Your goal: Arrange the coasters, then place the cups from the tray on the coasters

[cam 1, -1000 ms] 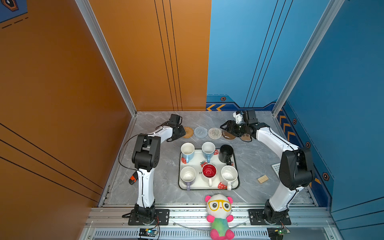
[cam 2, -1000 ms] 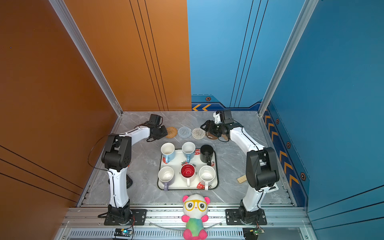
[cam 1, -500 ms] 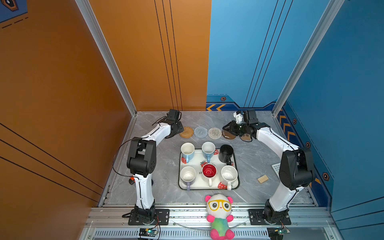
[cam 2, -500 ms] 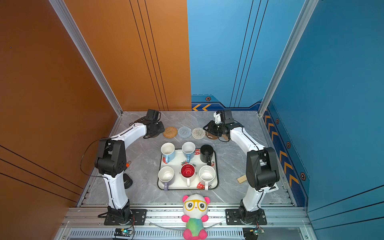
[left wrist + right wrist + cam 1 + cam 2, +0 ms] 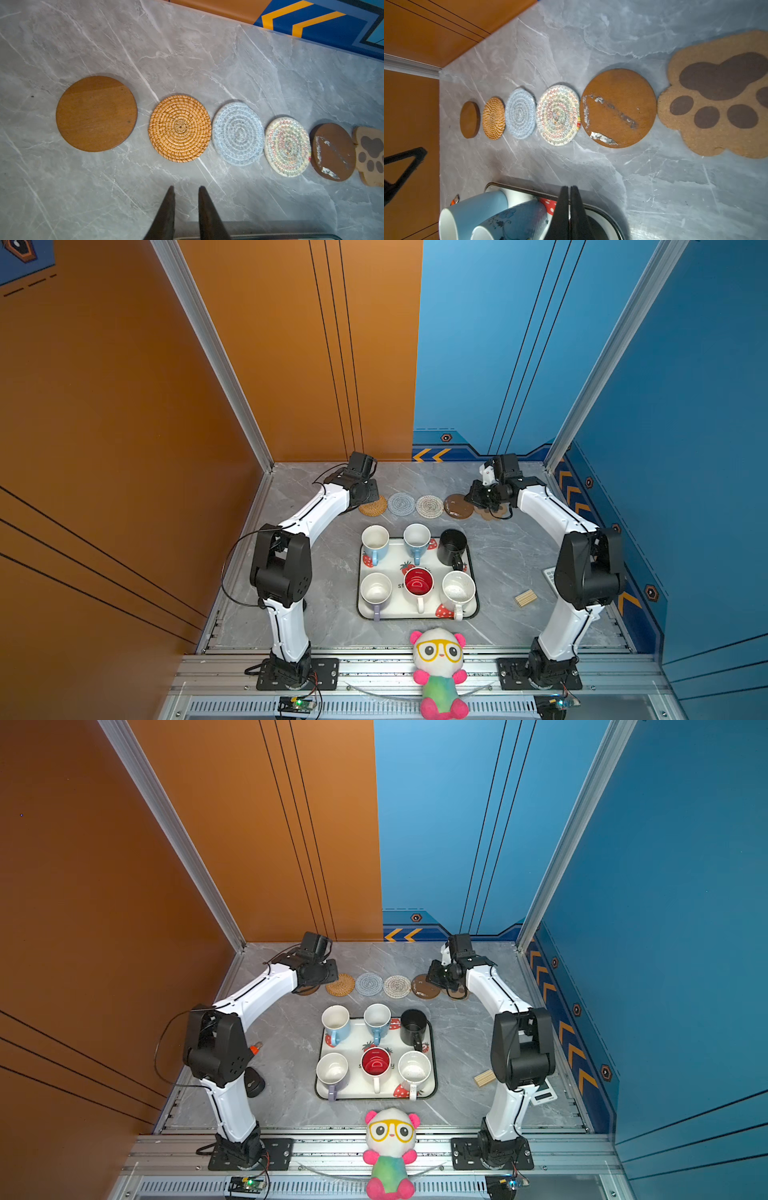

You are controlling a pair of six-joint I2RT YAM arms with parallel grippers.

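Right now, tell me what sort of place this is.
Probably a robot test booth: left arm and right arm bolted to a metal rail, orange wall and blue wall boxing in the table, a staged tray of mugs.

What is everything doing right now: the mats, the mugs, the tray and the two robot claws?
Plain wooden coaster: flat, bare.
Rattan coaster: flat, bare.
Grey-blue coaster: flat, bare.
Beige coaster: flat, bare.
Scuffed wooden coaster: flat, bare.
Paw-print coaster: flat, bare.
Tray: holding six cups.
Cups: upright, empty.
Left gripper: slightly open, empty.
Right gripper: shut, empty.
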